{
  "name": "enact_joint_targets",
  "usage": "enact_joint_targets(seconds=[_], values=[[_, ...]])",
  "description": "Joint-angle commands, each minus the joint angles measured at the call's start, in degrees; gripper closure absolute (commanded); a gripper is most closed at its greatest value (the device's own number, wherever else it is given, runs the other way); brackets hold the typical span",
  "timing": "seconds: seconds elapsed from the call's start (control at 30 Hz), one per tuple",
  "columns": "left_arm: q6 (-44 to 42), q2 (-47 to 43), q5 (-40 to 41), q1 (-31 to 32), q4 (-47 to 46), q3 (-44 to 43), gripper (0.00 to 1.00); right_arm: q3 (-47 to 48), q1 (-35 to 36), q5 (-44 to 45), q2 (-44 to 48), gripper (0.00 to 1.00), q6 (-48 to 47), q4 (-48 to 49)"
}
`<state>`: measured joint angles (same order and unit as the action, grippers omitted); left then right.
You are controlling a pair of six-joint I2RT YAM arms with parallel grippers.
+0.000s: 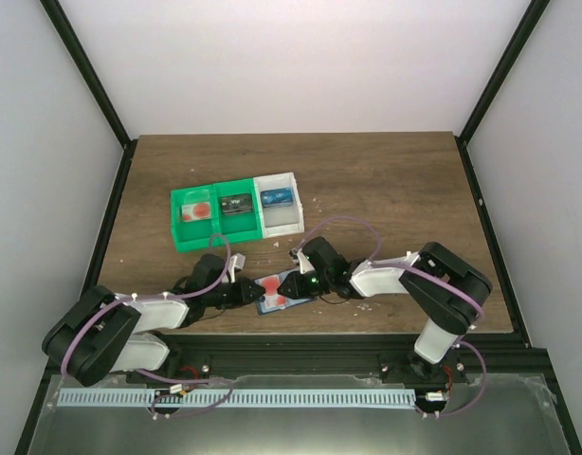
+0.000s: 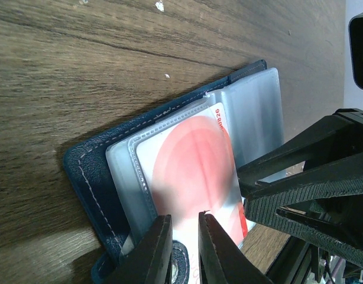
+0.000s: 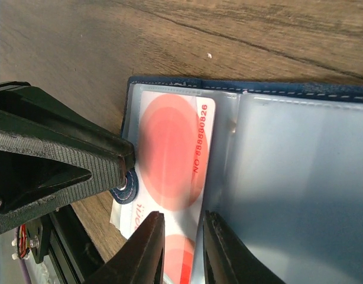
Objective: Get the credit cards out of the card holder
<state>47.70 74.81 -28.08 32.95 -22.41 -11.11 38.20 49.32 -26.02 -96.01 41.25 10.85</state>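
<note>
**A:** Start at the left gripper (image 2: 185,223). How do its jaws stand?

**B:** Almost together, with only a thin slit between them. The tips sit at one long edge of the red-and-white card (image 2: 193,171), and pink shows through the slit. I cannot tell whether they actually pinch it.

**A:** And the right gripper (image 3: 183,218)?

**B:** Its jaws are parted a little wider, but the gap is narrow. In it lie the card's long edge and the rim of a clear pocket (image 3: 300,177). I see nothing clamped between them.

**A:** How does the card lie from there?

**B:** It runs between the two pairs of tips into the pocket. One long edge lies beside the snap button (image 3: 126,187). Each gripper reaches in from the side to one of the card's long edges, so the card lies between them.

**A:** And the holder itself?

**B:** It lies open and flat on the wooden table (image 2: 81,65), directly beneath the jaws. Its stitched dark-blue rim shows around the pockets.

**A:** Farther out?

**B:** Well beyond the jaws stands a green-and-white tray (image 1: 210,244). Each of its three compartments holds one card: a red-spot card (image 1: 197,210), a dark card (image 1: 236,204) and a blue card (image 1: 276,197).
</note>
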Motion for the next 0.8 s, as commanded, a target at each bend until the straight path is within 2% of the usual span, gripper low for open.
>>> enact_joint_targets(seconds=[0.0, 0.37, 0.77], values=[[-0.95, 0.58, 0.85, 0.17, 0.0, 1.17, 0.84, -0.33, 0.28, -1.09, -1.22, 0.8, 1.02, 2.11], [-0.96, 0.63, 1.32, 0.11, -0.17, 1.37, 0.84, -2.06, 0.25, -2.14, -0.71, 0.99, 2.42, 4.98], [-1.56, 1.19, 2.37, 0.19, 0.15, 1.82, 0.84, -4.17, -0.85, -2.02, 2.27, 1.0, 2.24, 4.88]])
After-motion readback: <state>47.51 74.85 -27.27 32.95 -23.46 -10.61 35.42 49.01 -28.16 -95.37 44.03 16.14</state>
